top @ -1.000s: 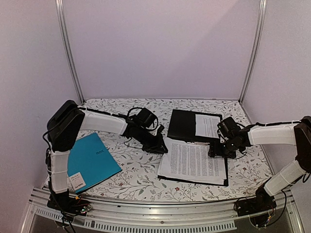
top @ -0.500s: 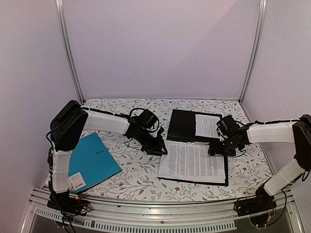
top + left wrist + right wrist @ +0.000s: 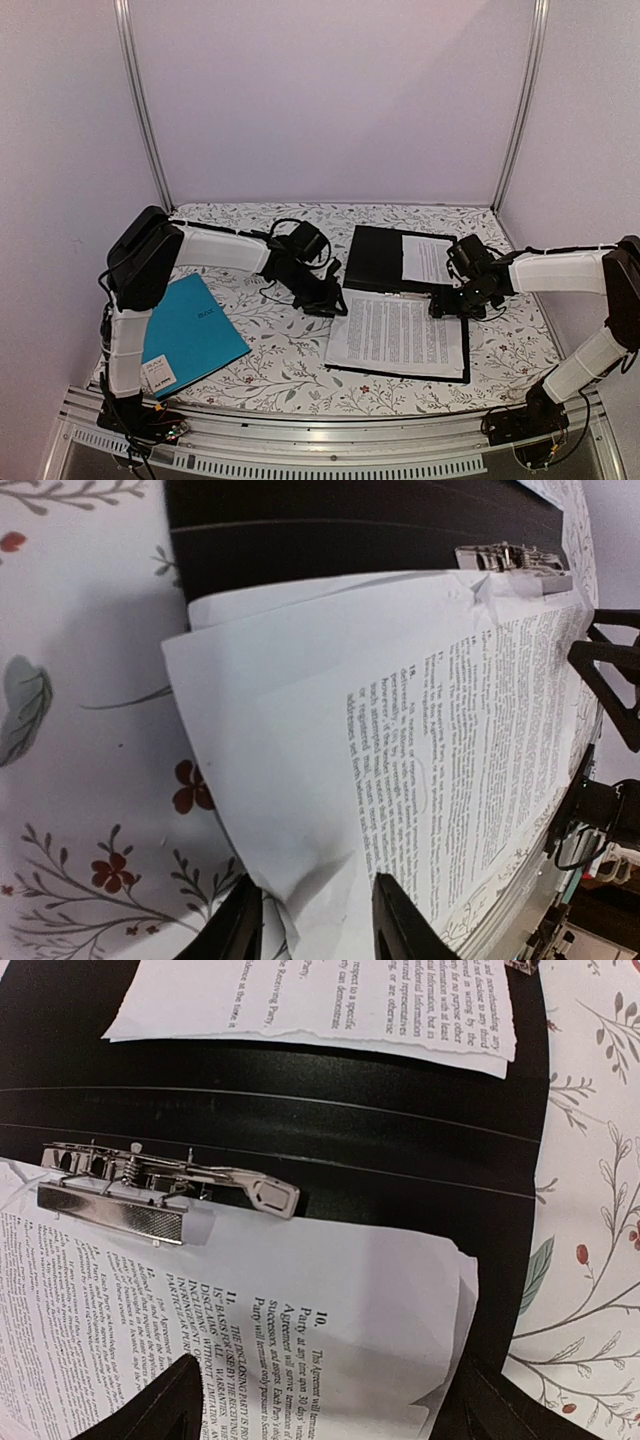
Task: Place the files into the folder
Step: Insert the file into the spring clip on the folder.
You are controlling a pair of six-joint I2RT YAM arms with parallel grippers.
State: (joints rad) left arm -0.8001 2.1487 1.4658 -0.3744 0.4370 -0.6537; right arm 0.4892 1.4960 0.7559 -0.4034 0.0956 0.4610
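The black folder [image 3: 378, 258] lies open on the table, its silver clip [image 3: 150, 1195] along the spine. The files [image 3: 400, 335], printed white sheets, rest on its near half with their top edge under the clip. Another printed sheet [image 3: 427, 258] lies on the far half. My left gripper [image 3: 328, 303] sits low at the stack's left corner. In the left wrist view that gripper [image 3: 318, 930] stands open, with a creased paper corner [image 3: 300, 880] loose between the fingers. My right gripper [image 3: 447, 308] hovers at the stack's far right corner, and in the right wrist view it [image 3: 325, 1410] is wide open over the paper.
A teal-blue folder [image 3: 190, 335] lies at the near left beside the left arm's base. The floral tablecloth [image 3: 290, 350] covers the table. Pale walls and metal posts [image 3: 140, 110] enclose the back and sides.
My left gripper's jaws have parted, letting go of the paper's corner, and the arm has edged slightly toward the back. The right gripper has stayed open and almost still.
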